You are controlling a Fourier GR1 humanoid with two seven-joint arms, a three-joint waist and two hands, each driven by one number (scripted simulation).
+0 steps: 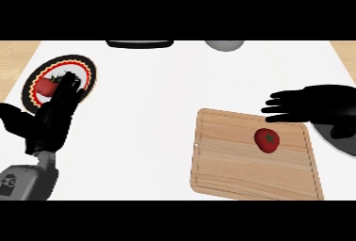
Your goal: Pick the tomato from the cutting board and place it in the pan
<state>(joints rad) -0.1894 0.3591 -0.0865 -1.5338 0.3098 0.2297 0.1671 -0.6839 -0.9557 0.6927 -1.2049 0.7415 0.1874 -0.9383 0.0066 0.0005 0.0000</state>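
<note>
Head view: tomato (267,140) near cutting board's (230,160) right edge, spread right hand (313,109) just beyond its far edge, apart.

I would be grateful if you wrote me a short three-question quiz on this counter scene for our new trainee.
1. True or false: the tomato lies on the cutting board.
2. Which robot hand is nearer the tomato? A) left robot hand B) right robot hand
3. Fill in: the left robot hand's fingers point up over part of a round ____ with a dark patterned rim.

Key:
1. True; no hand is touching it.
2. B; it hovers by the board's upper right corner, fingers straight.
3. plate; something red lies on it, partly hidden by the hand.
</note>
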